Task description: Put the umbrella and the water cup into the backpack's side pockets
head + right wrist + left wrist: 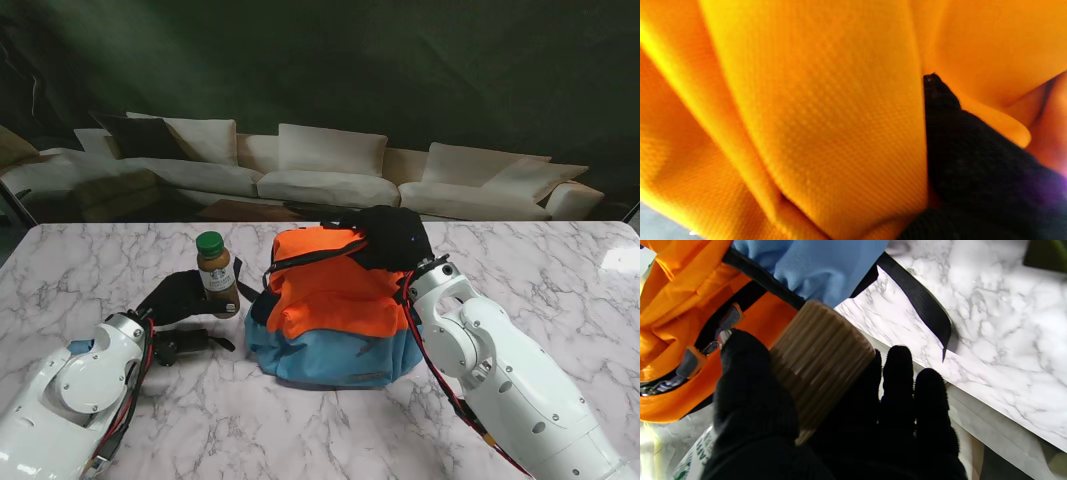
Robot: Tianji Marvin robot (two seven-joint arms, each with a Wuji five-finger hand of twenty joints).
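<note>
Nearest me, both white arms rise from the bottom corners over a marble surface [120, 262]. Bare marble lies between the arms and in front of the backpack; more bare marble left of the bottle and far right of the backpack.

Left robot hand [178, 296], black glove, is wrapped around the water cup [217, 274], a bottle with green cap, white label and brown contents, upright, just left of the backpack. The left wrist view shows thumb and fingers [897, 373] clasping the ribbed brown bottle body [821, 356], its far end close to the backpack's blue panel [813, 266]; touching or not, cannot tell. A black strap [920, 303] lies loose on the marble beside it. Small dark object [185, 343] sits on the surface near the left wrist, too unclear to name.

Backpack [335, 310] sits mid-surface, orange upper part, blue lower band, slumped. Side pocket openings not discernible; nothing seen inside any pocket. Umbrella not identifiable.

Right robot hand [392, 236] rests on the backpack's top far-right corner. Right wrist view is filled with orange fabric folds [826, 126], with one black finger [940, 96] pressed against a fold; whether it pinches the fabric, cannot tell.

Far edge of the surface runs across behind the backpack; beyond it a pale sofa [320, 175] against a dark backdrop.
</note>
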